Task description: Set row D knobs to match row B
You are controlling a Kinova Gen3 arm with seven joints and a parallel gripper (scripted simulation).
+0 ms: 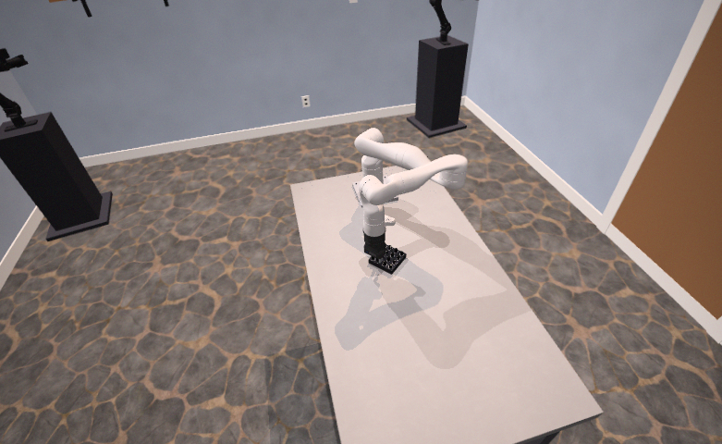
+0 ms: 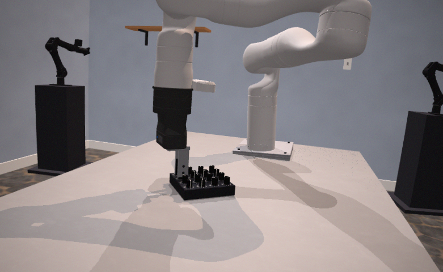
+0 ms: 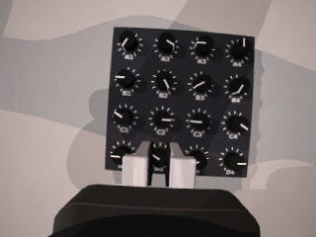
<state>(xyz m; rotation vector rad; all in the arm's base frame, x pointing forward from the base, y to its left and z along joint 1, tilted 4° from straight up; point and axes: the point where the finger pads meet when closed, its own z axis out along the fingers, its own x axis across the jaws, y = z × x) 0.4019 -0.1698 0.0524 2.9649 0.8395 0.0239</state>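
Note:
The black knob box [image 1: 389,269] [image 2: 210,193] [image 3: 148,34] stands on the table. My gripper [image 2: 182,175] [image 3: 159,157] is lowered at row D, its fingers on either side of knob D2 [image 3: 158,158] and closed against it. D2's line points up-left in the wrist view, its name partly hidden. Knob D1 [image 3: 120,155] points left, like knob B1 [image 3: 126,78]. Knob B2 [image 3: 164,84] points down, slightly right. Knob D3 [image 3: 198,160], partly covered by the right finger, seems to point down-left, like knob B3 [image 3: 200,83]. Knob D4 [image 3: 234,161] points right; knob B4 [image 3: 240,88] points down-left.
Knobs C1 [image 3: 122,117], C2 [image 3: 163,119] and C3 [image 3: 197,121] stand close beyond the fingers, with row A farther off. The arm's base [image 2: 262,153] is bolted to the table [image 1: 463,396] [image 2: 318,236]. Dark pedestals with other arms stand away from the table.

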